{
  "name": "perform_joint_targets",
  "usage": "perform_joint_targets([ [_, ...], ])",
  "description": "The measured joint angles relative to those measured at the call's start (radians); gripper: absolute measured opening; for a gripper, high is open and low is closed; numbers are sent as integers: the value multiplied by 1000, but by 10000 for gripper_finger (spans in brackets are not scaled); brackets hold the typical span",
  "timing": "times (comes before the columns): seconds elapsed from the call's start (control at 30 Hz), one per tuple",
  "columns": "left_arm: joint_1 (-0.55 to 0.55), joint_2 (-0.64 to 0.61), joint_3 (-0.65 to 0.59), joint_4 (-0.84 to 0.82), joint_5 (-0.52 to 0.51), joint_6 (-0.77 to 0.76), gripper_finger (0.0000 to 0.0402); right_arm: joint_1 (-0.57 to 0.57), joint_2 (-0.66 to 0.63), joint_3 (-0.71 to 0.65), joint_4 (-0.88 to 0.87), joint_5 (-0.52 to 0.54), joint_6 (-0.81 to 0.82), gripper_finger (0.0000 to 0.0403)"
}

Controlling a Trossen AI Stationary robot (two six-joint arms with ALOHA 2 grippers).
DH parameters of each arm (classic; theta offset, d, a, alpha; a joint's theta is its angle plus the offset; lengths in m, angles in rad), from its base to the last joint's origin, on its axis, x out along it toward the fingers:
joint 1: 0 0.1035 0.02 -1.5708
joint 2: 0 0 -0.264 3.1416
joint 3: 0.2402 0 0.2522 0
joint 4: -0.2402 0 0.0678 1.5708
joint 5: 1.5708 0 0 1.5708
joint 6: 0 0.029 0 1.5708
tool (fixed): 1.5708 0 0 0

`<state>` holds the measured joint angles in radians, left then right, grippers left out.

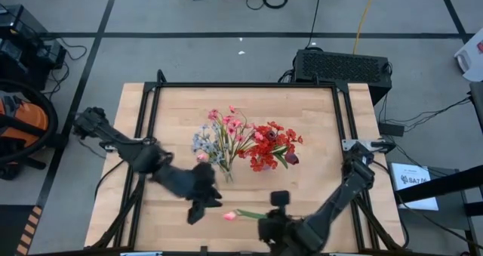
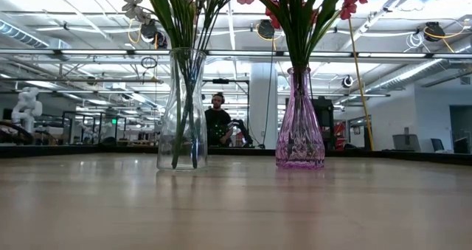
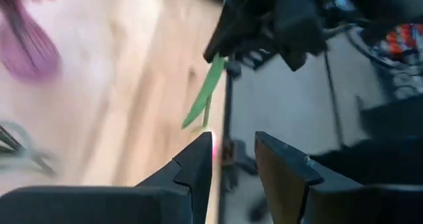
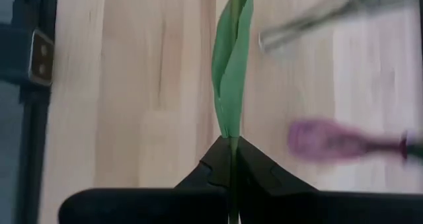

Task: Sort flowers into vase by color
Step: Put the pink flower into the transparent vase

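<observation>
The left gripper (image 1: 202, 208) hovers high over the front of the table (image 1: 317, 120), its jaws apart with nothing between them. In the left wrist view its fingers (image 3: 195, 164) stand open with a clear gap, and the green leaf (image 3: 206, 92) of a stem lies just ahead of the tips, apart from them.

Just to the right of those jaws lies the pink tulip (image 1: 229, 216), its bloom beside the left gripper's tips and its stem (image 1: 250, 214) running on toward the right gripper (image 1: 270, 224). The right jaws are clamped together on that stem; in the right wrist view the stem (image 4: 232, 65) and its leaf run straight out from between the closed tips.

Beyond both grippers, toward the table's middle, stand two vases. The clear vase (image 2: 183, 110) holds pale blue and pink flowers (image 1: 219, 131). Just beside it to the right, the purple vase (image 2: 299, 121) holds the red flowers (image 1: 273, 145). A person (image 2: 217, 121) sits far behind the table.
</observation>
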<state>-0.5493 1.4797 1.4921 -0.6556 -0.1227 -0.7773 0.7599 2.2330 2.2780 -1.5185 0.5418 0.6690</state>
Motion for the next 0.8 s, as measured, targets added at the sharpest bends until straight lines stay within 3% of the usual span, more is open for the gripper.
perform_joint_targets([
  [0.23,-213,-31,0,13,-419,106,121,102,0,0,-54,7,297,0],
  [0.37,-302,4,0,33,-576,107,121,142,0,-1,-26,136,528,0],
  [0.5,-356,39,-1,76,-638,104,121,174,0,-1,115,255,652,0],
  [0.8,-437,60,-1,161,-702,103,121,158,-5,-108,483,309,615,0],
])
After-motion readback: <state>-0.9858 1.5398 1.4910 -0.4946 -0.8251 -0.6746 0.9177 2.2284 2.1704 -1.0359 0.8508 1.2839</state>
